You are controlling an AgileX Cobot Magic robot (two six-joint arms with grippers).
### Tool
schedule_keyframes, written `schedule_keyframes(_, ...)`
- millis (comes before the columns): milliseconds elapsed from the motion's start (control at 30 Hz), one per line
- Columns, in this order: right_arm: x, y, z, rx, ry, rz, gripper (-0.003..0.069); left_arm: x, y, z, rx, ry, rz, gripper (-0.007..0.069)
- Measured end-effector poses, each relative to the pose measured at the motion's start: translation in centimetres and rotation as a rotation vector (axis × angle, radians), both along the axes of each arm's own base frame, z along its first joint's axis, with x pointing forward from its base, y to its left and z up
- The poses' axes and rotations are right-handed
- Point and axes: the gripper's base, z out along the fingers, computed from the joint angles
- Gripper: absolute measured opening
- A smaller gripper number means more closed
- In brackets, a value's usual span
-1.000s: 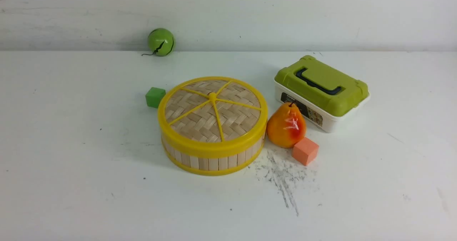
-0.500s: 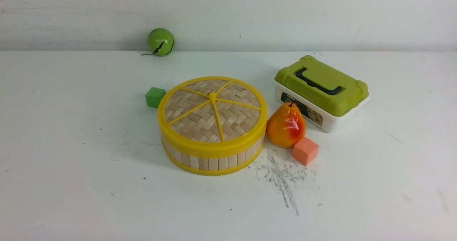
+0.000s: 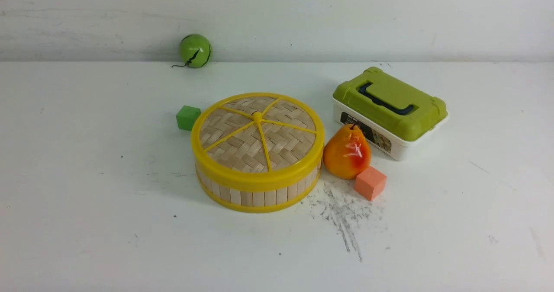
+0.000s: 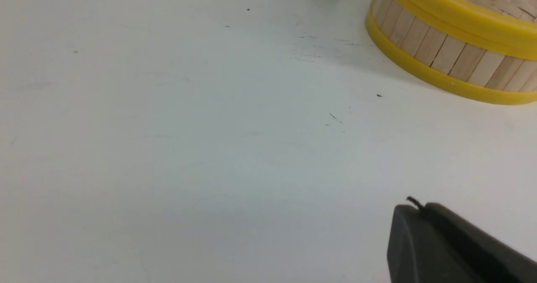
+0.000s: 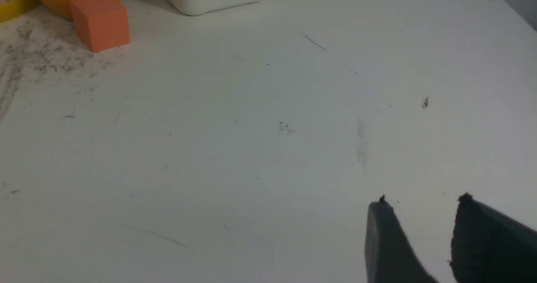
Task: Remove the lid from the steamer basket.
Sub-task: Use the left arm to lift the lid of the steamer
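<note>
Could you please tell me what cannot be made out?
Inside the round slatted steamer basket: every view, under the yellow-rimmed woven bamboo lid.
Green-lidded white box's label: front view, too small, partly behind the orange pear.
Left end effector: left wrist view, cut by the frame.

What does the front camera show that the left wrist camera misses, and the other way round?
Only the front view shows the green ball at the back, the box with its green cover, the pear, the orange cube and the whole woven top of the lid. Only the left wrist view shows the left gripper, shut, over bare table. Both show the basket with the lid's yellow rim sitting on it, and the green cube beside it.
</note>
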Motion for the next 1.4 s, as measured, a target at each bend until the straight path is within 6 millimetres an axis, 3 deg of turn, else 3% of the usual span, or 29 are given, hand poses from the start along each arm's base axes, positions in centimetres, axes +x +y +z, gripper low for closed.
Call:
schedule_keyframes(333,0.0,0.0,0.0,0.0,0.0,0.0,0.024,0.3,0.0,1.2,-0.015,-0.139,0.006,0.0003)
schedule_keyframes(633,0.0,0.0,0.0,0.0,0.0,0.0,0.024,-0.1,0.2,5.8,-0.053,-0.642,0.025,0.0009)
schedule_keyframes(800,0.0,0.0,0.0,0.0,0.0,0.0,0.024,-0.7,0.3,7.1,-0.075,-0.797,0.031,0.0013)
schedule_keyframes(967,0.0,0.0,0.0,0.0,0.0,0.0,0.024,-1.6,0.5,8.6,-0.28,-0.952,0.002,0.0017)
schedule_keyframes(1067,0.0,0.0,0.0,0.0,0.0,0.0,0.024,-2.3,0.4,11.4,-0.434,-0.933,-0.045,0.0017)
schedule_keyframes(1233,0.0,0.0,0.0,0.0,0.0,0.0,0.024,-2.2,0.3,16.8,-0.395,-0.723,-0.017,-0.0005)
schedule_keyframes(1300,0.0,0.0,0.0,0.0,0.0,0.0,0.024,-0.3,0.2,19.7,-0.361,-0.512,0.029,-0.0013)
schedule_keyframes(1400,0.0,0.0,0.0,0.0,0.0,0.0,0.024,3.3,0.0,22.0,-0.317,-0.268,0.079,-0.0013)
